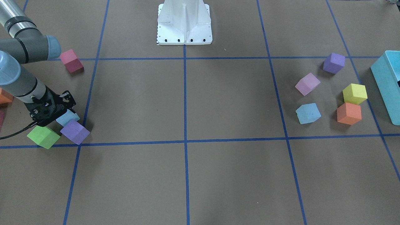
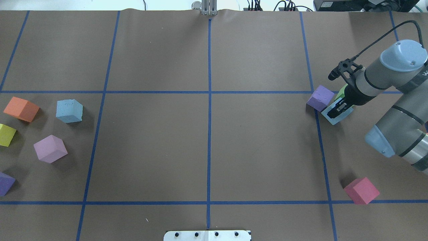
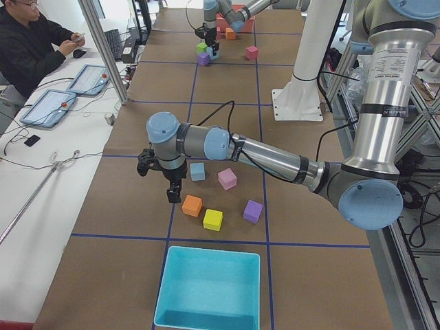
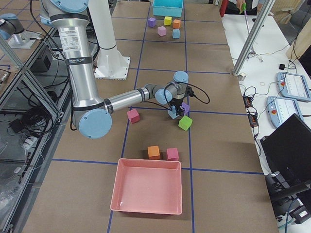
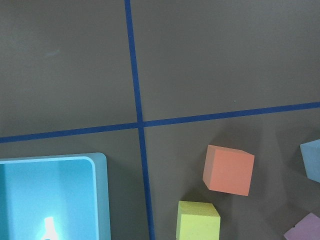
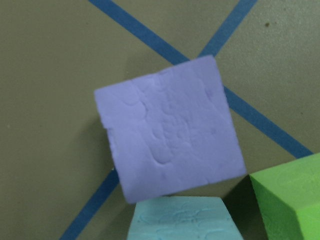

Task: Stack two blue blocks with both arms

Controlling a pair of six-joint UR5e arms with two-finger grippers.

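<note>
One pale blue block (image 2: 329,115) lies at the robot's right, touching a purple cube (image 2: 321,97) and next to a green cube (image 1: 43,136). My right gripper (image 2: 338,110) is low over this block, with a finger on its near side, and looks shut on it. The block also shows in the front view (image 1: 69,117) and at the bottom of the right wrist view (image 6: 177,220). The other blue block (image 2: 69,111) sits free at the robot's left. My left gripper (image 3: 174,195) hovers above the table beside an orange cube (image 3: 192,205). It is wide open.
Around the free blue block lie orange (image 2: 21,109), yellow (image 2: 6,134), pink (image 2: 50,149) and purple (image 2: 6,183) cubes. A teal bin (image 1: 386,84) stands at that end, a pink tray (image 4: 146,187) at the other. A magenta cube (image 2: 361,190) lies near the right arm.
</note>
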